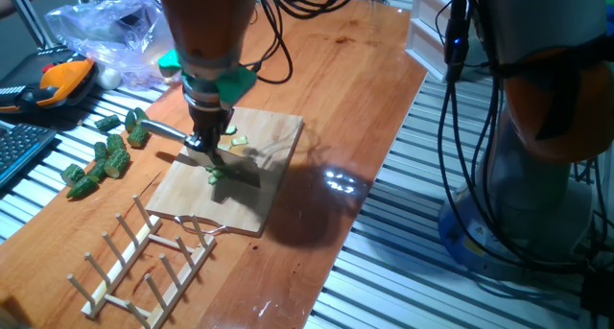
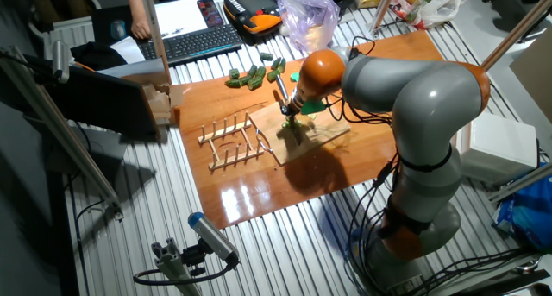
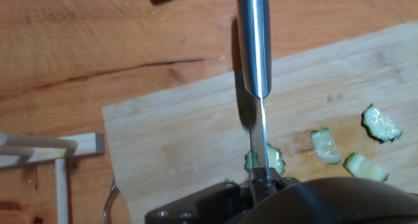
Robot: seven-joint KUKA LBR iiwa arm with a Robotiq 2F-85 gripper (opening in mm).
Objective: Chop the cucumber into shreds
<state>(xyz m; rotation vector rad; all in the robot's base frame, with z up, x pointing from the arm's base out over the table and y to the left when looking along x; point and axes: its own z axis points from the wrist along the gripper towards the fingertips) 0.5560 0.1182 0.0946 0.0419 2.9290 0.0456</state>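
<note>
My gripper (image 1: 205, 142) (image 2: 292, 108) (image 3: 261, 182) is shut on a steel knife (image 3: 253, 48), held low over the wooden board (image 1: 259, 199) (image 3: 176, 132). The handle points away from the hand, and the thin blade (image 3: 259, 142) stands edge-down on the board. Under the blade lies the cucumber (image 3: 275, 160) (image 1: 216, 174), a small green piece partly hidden by the hand. To its right on the board lie pale green shreds (image 3: 324, 145) (image 3: 381, 123) (image 3: 361, 165) with darker rind edges. More shreds (image 1: 235, 137) show behind the gripper.
Several dark green bumpy chunks (image 1: 106, 156) (image 2: 254, 74) lie on the table left of the board. A wooden rack (image 1: 144, 262) (image 3: 59, 152) stands in front of it. A plastic bag (image 1: 106, 27), an orange tool (image 1: 62, 80) and a keyboard (image 2: 194, 41) sit at the back.
</note>
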